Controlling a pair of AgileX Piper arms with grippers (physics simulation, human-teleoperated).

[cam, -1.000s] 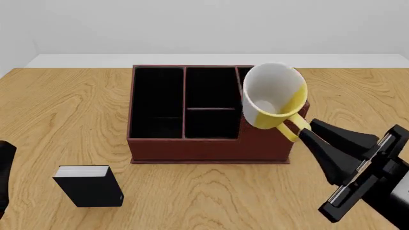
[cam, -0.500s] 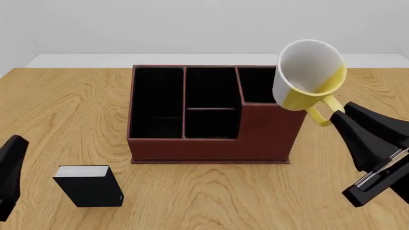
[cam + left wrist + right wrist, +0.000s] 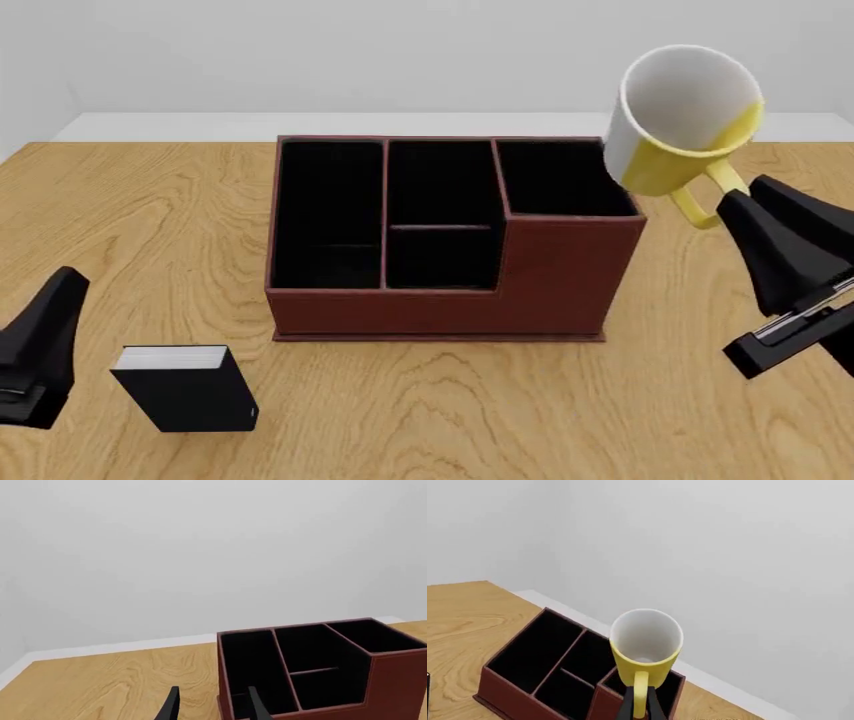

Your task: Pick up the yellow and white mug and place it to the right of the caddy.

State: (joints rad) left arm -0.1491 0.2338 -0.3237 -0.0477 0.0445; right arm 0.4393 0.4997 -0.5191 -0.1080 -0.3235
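1 yellow and white mug is seen, w/ 1 loop handle. 1 caddy is counted, reddish-brown; 4 black-lined compartments are made out in the front view: 1 long at left, 2 in the middle (rear + front), 1 in the taller corner section. 1 small black book w/ white edge is counted on the table; 1 table only. 2 grippers are in view: 1 left gripper and 1 right gripper. 2 fingers per gripper are shown in the wrist views, e.g. left pair. Total loose items counted on or above the wood: 3 (mug, caddy, book).
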